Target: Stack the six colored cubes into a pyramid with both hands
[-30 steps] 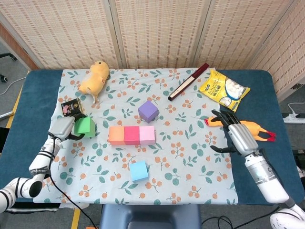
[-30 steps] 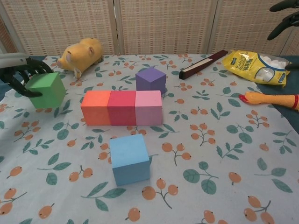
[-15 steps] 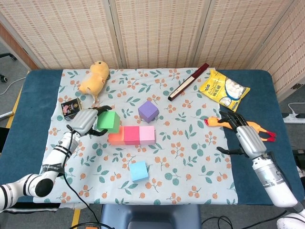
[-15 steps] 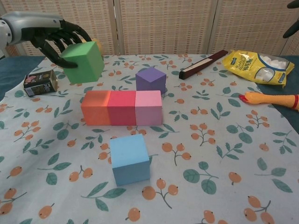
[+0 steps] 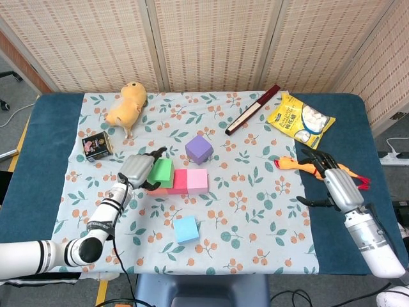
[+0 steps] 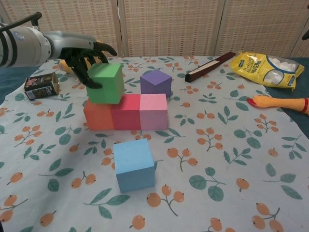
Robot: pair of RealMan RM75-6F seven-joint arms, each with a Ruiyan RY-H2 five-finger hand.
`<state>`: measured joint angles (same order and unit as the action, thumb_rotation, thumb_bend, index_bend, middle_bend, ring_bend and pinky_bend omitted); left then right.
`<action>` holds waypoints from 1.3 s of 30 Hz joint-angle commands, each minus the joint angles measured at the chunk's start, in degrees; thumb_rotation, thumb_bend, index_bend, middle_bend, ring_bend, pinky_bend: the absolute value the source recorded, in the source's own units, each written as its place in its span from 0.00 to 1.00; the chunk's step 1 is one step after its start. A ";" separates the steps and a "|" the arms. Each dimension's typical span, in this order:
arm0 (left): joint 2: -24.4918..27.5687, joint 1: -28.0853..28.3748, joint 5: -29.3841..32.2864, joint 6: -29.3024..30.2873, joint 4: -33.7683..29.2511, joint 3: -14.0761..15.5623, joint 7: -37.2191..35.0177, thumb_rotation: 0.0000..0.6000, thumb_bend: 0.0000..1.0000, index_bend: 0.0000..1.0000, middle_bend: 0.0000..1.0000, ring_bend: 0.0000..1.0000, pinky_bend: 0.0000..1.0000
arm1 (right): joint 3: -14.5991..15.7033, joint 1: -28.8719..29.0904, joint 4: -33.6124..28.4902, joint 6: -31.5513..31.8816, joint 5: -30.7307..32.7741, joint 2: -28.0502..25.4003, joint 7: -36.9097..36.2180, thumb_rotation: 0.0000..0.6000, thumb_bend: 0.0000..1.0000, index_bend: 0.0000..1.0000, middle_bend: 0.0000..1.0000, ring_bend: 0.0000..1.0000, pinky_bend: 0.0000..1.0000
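Green cube (image 6: 105, 83) at the block row.
Left hand (image 6: 82, 50) grips it, orange cube (image 6: 126, 112) just below; right hand (image 5: 333, 181) spread, holding nothing.

**Our left hand grips, our right hand waits**

Our left arm reaches in from the lower left, its hand (image 6: 89, 55) curled over the green cube (image 6: 106, 83) and holding it. Our right arm lies along the right side, its hand (image 5: 335, 182) holding nothing, fingers spread apart.

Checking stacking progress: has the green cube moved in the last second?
Yes. The green cube, held by the left hand, went rightward to just above the orange cube.
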<state>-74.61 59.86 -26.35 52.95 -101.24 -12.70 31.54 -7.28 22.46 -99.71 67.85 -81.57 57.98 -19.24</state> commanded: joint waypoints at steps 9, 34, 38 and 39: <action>3.19 -0.13 -4.87 -3.67 -0.84 2.17 -2.22 1.00 0.33 0.00 0.00 0.01 0.17 | -0.37 -0.07 0.45 -0.15 -0.03 0.09 -0.68 1.00 0.07 0.00 0.25 0.02 0.00; 1.24 1.70 -11.97 -8.70 5.35 4.33 -8.00 1.00 0.33 0.14 0.22 0.28 0.23 | -0.85 -0.57 0.32 -0.58 1.19 0.19 0.20 1.00 0.07 0.00 0.25 0.02 0.00; 1.10 1.62 -12.13 -7.35 5.22 4.29 -8.16 1.00 0.32 0.17 0.26 0.30 0.24 | -0.91 -0.71 0.33 -0.45 1.13 0.13 0.06 1.00 0.07 0.00 0.25 0.02 0.00; 1.25 1.56 -12.17 -7.03 4.97 4.19 -8.30 1.00 0.32 0.17 0.27 0.31 0.24 | -0.92 -0.78 0.33 -0.34 1.08 0.09 0.05 1.00 0.07 0.00 0.25 0.02 0.00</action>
<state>-73.45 61.47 -38.46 45.70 -96.09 -8.43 23.36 -8.19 21.69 -99.37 67.51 -80.48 58.09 -19.19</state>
